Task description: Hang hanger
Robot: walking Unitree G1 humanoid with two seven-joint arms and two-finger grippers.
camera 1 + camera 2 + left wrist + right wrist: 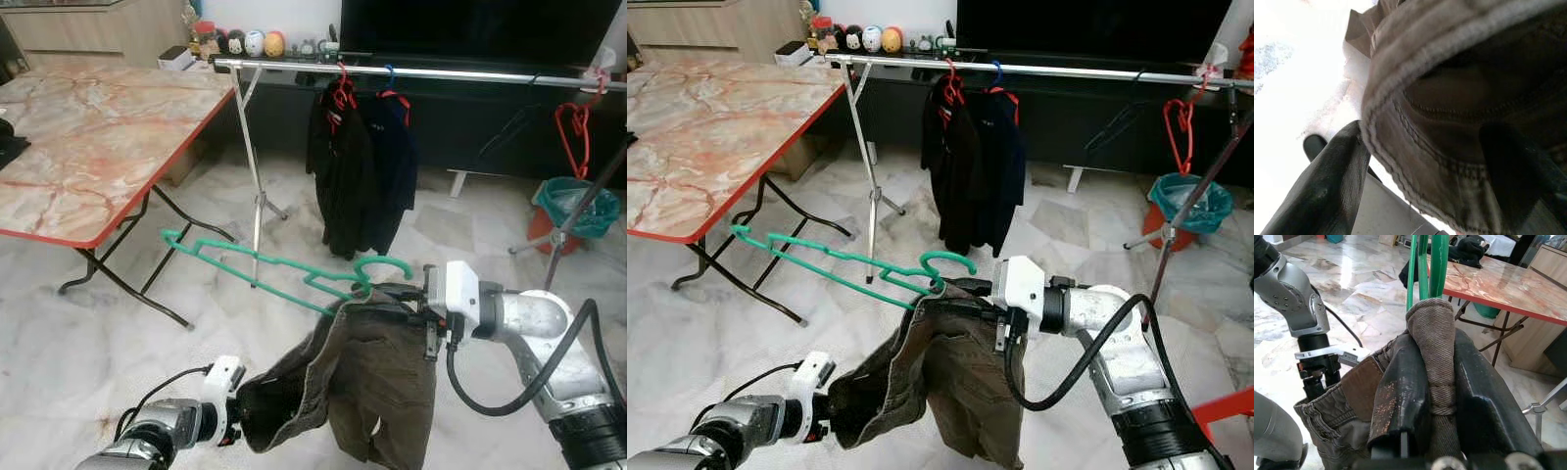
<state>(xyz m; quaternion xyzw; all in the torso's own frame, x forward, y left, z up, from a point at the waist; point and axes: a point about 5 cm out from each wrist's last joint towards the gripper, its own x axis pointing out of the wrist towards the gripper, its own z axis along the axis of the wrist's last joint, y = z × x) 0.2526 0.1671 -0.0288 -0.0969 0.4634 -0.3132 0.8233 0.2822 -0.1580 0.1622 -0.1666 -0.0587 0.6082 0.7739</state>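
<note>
The right gripper is squeezed tight on a bunched-up bit of the brown pants, and its two black fingers press on each side of the cloth. The green hanger sits right at this gripper. Its hook is just beside the fingertips, and its long green body sticks out away from the gripper, toward the table. The top of the pants is bunched up where the hanger and the gripper meet, and the rest of the pants hangs down below the gripper. The left gripper is lower down and off to the side of the right one. It is open around the edge of the pants, with one finger outside the hem and the other tucked inside the cloth. The hanger is up above the left gripper and well apart from it. Far past both grippers is a silver clothes rail. Dark clothes hang from it on a red hanger and a blue hanger. More red hangers hang near the far end of the rail, and a teal bin stands on the floor below them.
</note>
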